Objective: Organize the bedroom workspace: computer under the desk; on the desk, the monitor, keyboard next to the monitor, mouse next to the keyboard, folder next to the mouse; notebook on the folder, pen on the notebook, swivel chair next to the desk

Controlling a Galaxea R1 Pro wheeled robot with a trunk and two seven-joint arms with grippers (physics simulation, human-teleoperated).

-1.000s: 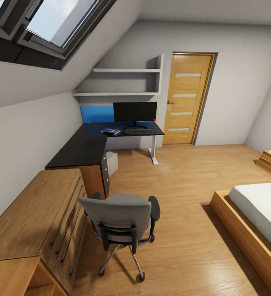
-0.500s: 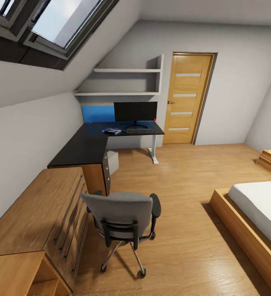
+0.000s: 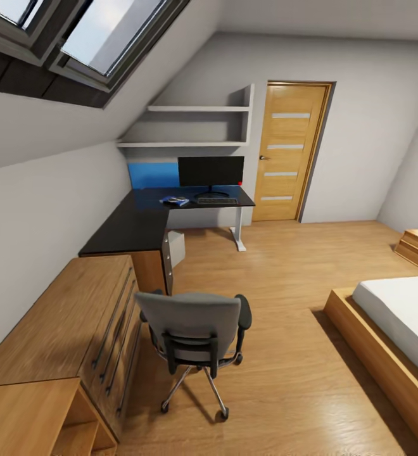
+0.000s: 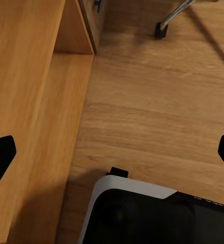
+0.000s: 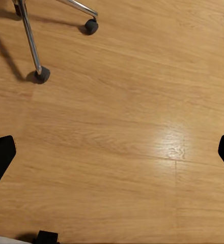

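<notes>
Both end effectors (image 4: 112, 152) (image 5: 112, 152) gape wide; swivel chair (image 3: 193, 326) now sits slightly farther right

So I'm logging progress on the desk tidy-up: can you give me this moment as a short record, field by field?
room: bedroom, wood plank floor
desk: L-shaped black top under the shelves
monitor: upright on the desk
keyboard: on the desk in front of the monitor
folder: blue, on the desk left of the keyboard; anything stacked on it is too small to tell
computer: pale box under the desk
swivel chair: on the floor beside the low wood cabinet, apart from the desk
left jaws: open, empty
right jaws: open, empty
</notes>
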